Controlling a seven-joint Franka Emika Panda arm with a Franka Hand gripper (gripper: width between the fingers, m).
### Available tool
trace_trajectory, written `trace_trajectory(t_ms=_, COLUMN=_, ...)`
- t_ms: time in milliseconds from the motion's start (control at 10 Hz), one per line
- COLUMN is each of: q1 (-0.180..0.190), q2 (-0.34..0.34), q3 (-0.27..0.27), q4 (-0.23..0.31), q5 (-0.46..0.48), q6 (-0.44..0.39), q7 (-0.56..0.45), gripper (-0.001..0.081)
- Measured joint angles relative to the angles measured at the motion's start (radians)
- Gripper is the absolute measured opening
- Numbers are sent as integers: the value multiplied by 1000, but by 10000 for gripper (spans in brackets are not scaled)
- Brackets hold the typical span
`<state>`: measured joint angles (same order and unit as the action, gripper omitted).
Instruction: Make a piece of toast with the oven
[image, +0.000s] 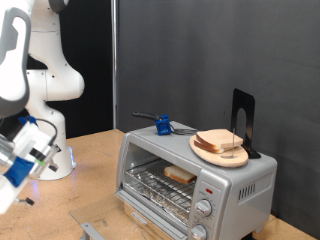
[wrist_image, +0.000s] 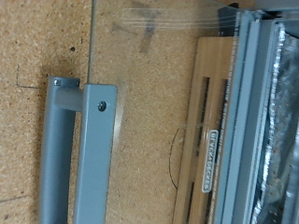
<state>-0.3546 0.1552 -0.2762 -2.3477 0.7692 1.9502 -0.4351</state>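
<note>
The silver oven (image: 195, 180) stands at the exterior view's right with its glass door swung down and open. The door's grey handle (image: 92, 231) is at the bottom edge. The piece of toast (image: 180, 173) lies on the wire rack inside the oven. My gripper (image: 25, 150) hangs at the exterior view's left, well away from the oven and low over the table, with nothing seen in it. The wrist view shows the door handle (wrist_image: 75, 149) and the oven front (wrist_image: 271, 112) from above. No fingers show there.
A round wooden plate (image: 222, 154) with other bread slices (image: 218, 141) sits on top of the oven, next to a blue object (image: 162, 125) and a black stand (image: 243, 120). Two knobs (image: 203, 207) and a red light (image: 208, 189) are on the oven front. The table is cork (wrist_image: 37, 47).
</note>
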Motion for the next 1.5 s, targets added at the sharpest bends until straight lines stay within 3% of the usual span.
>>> trace_trajectory(t_ms=700, q1=40, q2=116, q3=107, q4=-79, q5=78, q6=201, q7=-90, gripper=808)
trace_trajectory(t_ms=1300, q1=67, q2=133, q3=208, q4=-98, q5=157, q6=196, q7=-98, gripper=808)
trace_trajectory(t_ms=1500, q1=62, q2=113, q3=211, q4=-100, q5=158, q6=159, q7=-94, gripper=808)
